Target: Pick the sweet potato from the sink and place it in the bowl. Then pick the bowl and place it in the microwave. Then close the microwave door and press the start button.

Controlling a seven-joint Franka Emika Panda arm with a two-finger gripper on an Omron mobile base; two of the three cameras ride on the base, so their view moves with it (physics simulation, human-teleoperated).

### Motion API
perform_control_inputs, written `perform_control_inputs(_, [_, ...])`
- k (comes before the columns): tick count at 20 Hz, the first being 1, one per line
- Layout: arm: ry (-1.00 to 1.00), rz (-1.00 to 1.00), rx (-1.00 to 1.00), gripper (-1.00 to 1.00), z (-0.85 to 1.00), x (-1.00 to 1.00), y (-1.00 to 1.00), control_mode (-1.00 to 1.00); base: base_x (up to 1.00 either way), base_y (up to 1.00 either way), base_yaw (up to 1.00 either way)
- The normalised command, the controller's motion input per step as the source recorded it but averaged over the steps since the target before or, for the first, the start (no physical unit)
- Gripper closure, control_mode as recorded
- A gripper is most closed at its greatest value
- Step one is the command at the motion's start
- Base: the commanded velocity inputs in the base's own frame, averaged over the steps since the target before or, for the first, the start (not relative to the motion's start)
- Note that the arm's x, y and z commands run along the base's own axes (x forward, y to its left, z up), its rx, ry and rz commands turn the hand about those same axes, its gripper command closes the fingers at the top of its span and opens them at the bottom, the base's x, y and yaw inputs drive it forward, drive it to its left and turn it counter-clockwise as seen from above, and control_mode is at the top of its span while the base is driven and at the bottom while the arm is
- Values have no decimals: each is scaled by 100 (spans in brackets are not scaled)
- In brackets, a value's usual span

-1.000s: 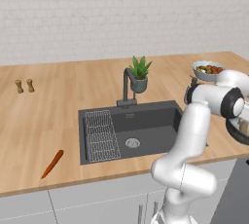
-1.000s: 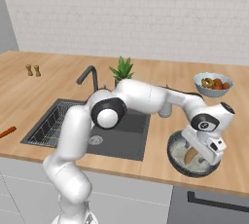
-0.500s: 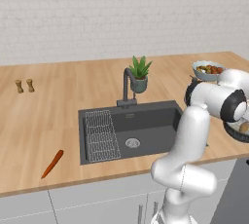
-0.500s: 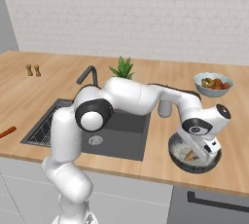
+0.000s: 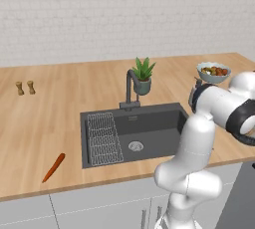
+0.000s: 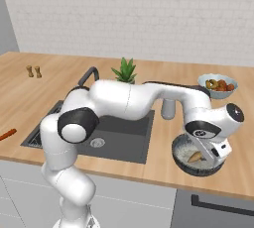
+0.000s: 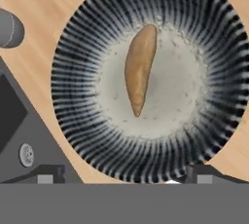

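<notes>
Sweet potato (image 7: 140,68) lies loose in bowl (image 7: 73,121) | fingers (image 7: 46,174) spread wide, empty | bowl looks rigid, likely heavy: pinch its ribbed rim.

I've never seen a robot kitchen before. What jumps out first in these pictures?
A big white arm arches over the dark sink to a ribbed bowl on the wooden counter to the sink's right. A sweet potato lies loose inside that bowl, with the open tool hanging just above. A lone carrot lies left of the sink.
</notes>
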Motion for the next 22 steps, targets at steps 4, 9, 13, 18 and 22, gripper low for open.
perform_control_inputs(4, [5, -20, 0, -100, 11, -38, -13, -100, 0, 0, 0])
perform_control_inputs(9, [5, -20, 0, -100, 0, -38, -23, -100, 0, 0, 0])
perform_control_inputs(13, [3, -17, 0, -100, -6, -28, -24, -100, 0, 0, 0])
perform_control_inputs(18, [7, -10, 0, -100, -23, 13, -4, -100, 0, 0, 0])
perform_control_inputs(22, [4, -4, 0, -100, -37, 20, 0, -100, 0, 0, 0])
